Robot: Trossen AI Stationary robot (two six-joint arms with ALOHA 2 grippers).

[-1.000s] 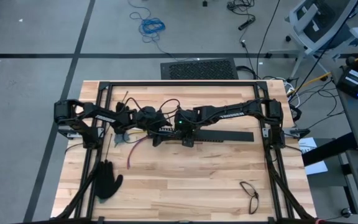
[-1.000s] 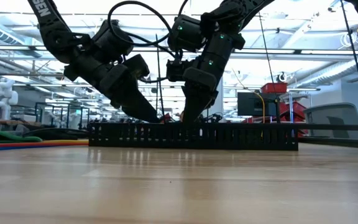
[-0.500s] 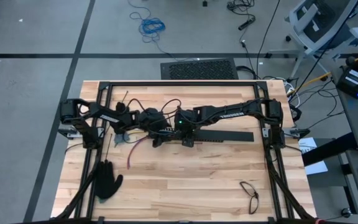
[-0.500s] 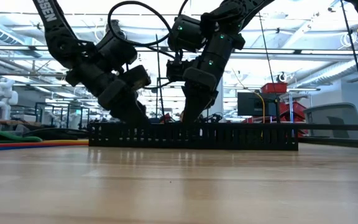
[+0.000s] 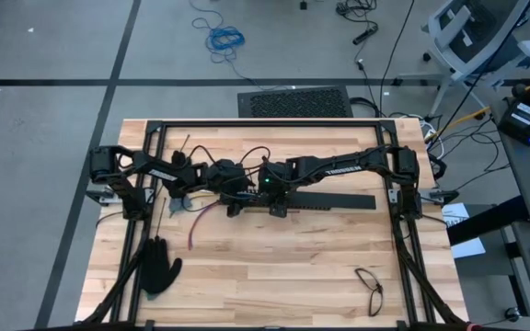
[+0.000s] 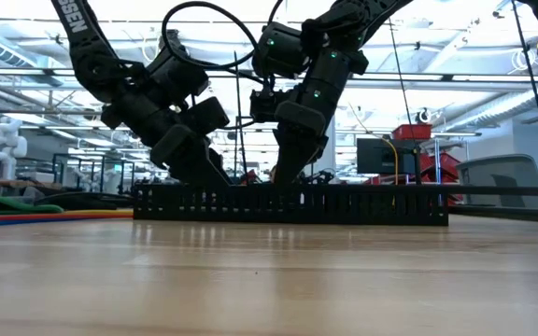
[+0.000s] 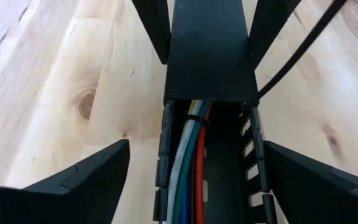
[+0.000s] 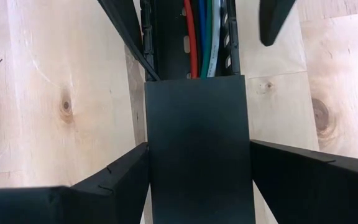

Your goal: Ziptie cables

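Find the long black slotted plastic channel in the middle of the wooden table, and inside it the cables, thin red, blue, green and white wires laid side by side along its floor. Note the flat black plastic lid covering one stretch of the channel, with the wires coming out from under it. See the right gripper clenched on this lid, one finger pressed to each long edge. See the left gripper just beside it and released, its fingers spread wide on both sides of the channel and touching nothing. Judge the step as tightening the black ziptie already looped round the wires. Hold the lid steady with the right gripper, so that the channel does not slide on the wood. Lower the left gripper straight, towards the ziptie's free end, and close slowly to grip it for tightening (a single white wire left out would spoil the bundle). Mind the thin dark strip crossing near the channel wall, perhaps the ziptie's free end, though hard to tell. Avoid catching the slotted wall between the fingers.
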